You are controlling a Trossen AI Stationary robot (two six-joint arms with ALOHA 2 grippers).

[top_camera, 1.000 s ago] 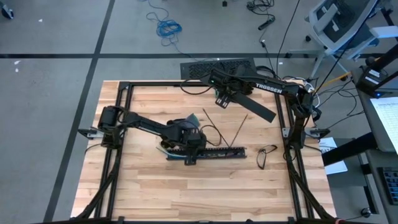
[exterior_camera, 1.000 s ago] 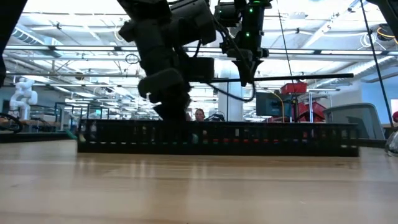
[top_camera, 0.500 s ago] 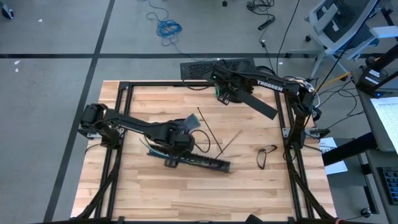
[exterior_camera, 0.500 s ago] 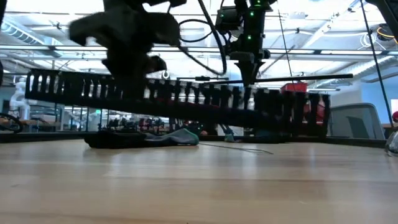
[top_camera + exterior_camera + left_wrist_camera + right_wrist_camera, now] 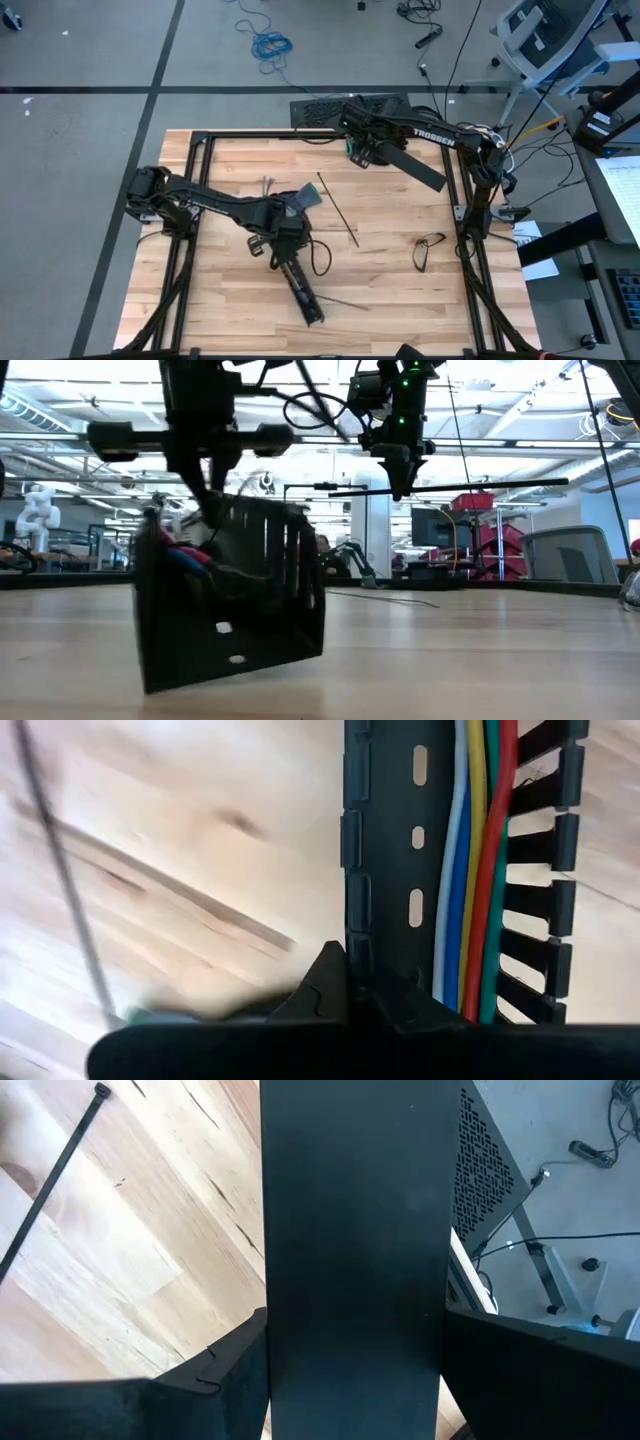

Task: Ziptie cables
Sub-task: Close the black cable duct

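Cables [image 5: 470, 870] lie inside the slotted channel [image 5: 385, 870].

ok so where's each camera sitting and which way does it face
High: above the table, looking straight down; both arms show.
Low: at tabletop height, looking level into the room; the arms come in from above.
Left wrist: on the left arm, facing down at the channel and cables; left claw.
Right wrist: on the right arm, facing its black strip; right claw.
Shared: high and low both show the channel.

Swung my left gripper [image 5: 283, 252] round; channel [image 5: 300, 288] went from crosswise to pointing toward front edge, cables [image 5: 475, 870] inside.
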